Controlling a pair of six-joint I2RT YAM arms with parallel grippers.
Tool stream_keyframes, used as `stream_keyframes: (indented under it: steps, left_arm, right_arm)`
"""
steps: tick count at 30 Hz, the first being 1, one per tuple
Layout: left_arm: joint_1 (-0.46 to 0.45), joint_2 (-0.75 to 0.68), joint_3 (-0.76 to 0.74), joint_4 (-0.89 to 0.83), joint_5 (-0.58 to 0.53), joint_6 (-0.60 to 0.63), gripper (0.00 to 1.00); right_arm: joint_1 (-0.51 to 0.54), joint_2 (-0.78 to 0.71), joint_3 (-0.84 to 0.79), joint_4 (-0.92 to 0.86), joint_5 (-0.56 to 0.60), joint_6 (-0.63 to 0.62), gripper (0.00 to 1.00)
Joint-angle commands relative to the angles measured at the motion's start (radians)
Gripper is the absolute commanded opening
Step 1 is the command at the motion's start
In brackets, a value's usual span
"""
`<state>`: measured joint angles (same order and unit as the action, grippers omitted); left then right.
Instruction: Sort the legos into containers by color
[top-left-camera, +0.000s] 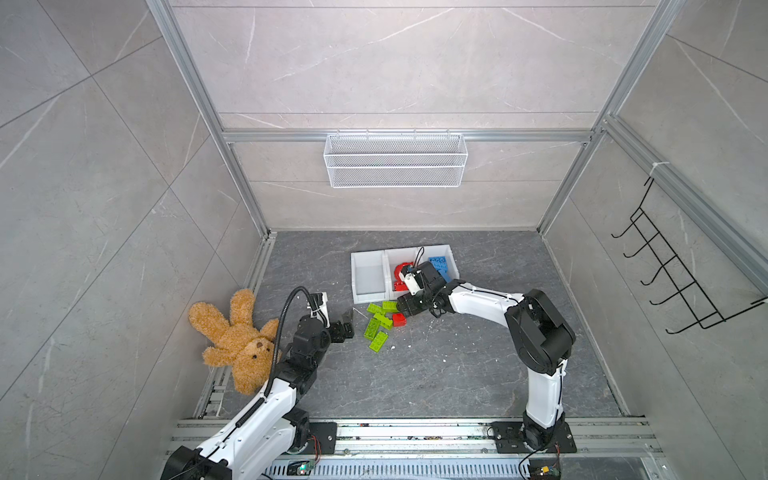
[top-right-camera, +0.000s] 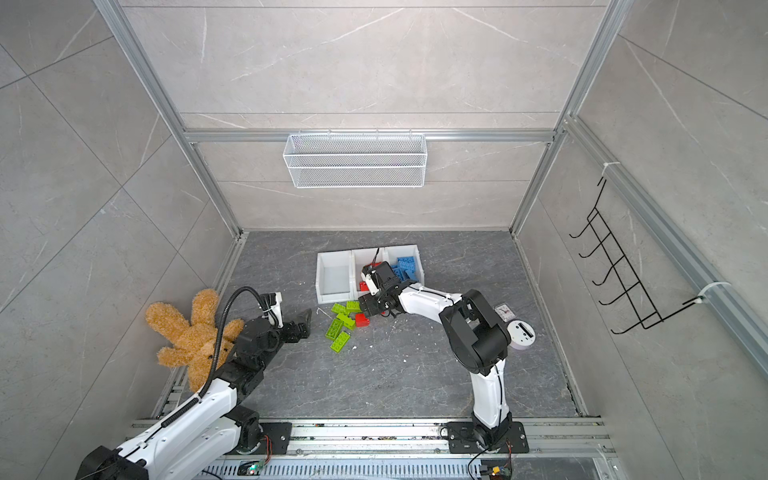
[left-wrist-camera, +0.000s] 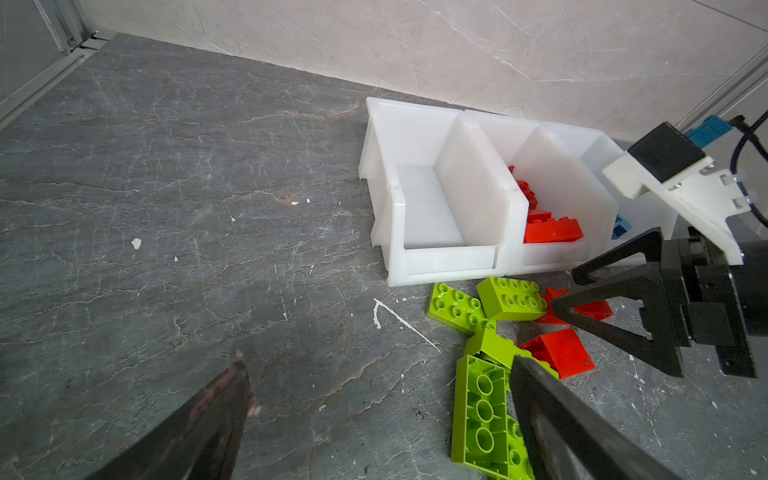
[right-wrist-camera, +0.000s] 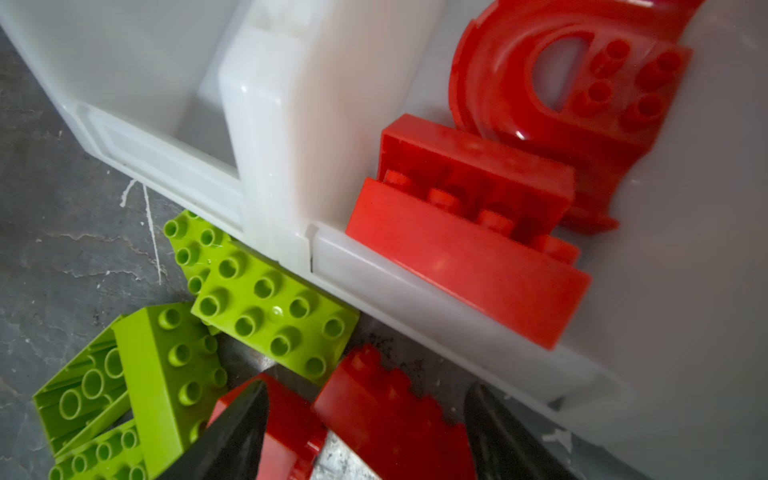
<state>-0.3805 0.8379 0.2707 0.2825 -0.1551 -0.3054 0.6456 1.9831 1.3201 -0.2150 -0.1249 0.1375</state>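
Note:
Three white bins stand in a row: an empty one (top-left-camera: 354, 274), a middle one (left-wrist-camera: 561, 174) holding red pieces (right-wrist-camera: 465, 257), and one with blue bricks (top-left-camera: 438, 264). Several green bricks (top-left-camera: 378, 328) (left-wrist-camera: 511, 297) lie on the floor in front of them. My right gripper (top-left-camera: 400, 311) (right-wrist-camera: 365, 399) is low and open over two loose red bricks; one red brick (right-wrist-camera: 382, 415) lies between its fingers, with a gap to one finger. The other red brick (right-wrist-camera: 291, 432) is partly under a fingertip. My left gripper (top-left-camera: 348, 318) (left-wrist-camera: 376, 363) is open and empty, left of the green bricks.
A brown teddy bear (top-left-camera: 237, 336) lies by the left arm. A white timer (top-right-camera: 521, 332) and a small clock (top-right-camera: 505, 311) sit behind the right arm. A wire basket (top-left-camera: 395, 160) hangs on the back wall and a black hook rack (top-left-camera: 665, 270) on the right wall.

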Motion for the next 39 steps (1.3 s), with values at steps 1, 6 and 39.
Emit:
stream_keyframes:
  steps: [1, 6, 39]
  left_arm:
    - [0.005, -0.010, 0.031, 0.018, -0.011, 0.024, 0.99]
    - [0.005, 0.000, 0.038, 0.012, -0.007, 0.027, 0.99]
    - [0.005, -0.004, 0.032, 0.023, 0.008, 0.018, 0.99]
  right_arm:
    - [-0.006, 0.056, 0.077, -0.040, -0.051, -0.044, 0.77]
    - [-0.006, 0.081, 0.075, -0.070, -0.138, -0.034, 0.77]
    - [0.130, -0.159, -0.195, -0.124, 0.235, 0.053, 0.55]
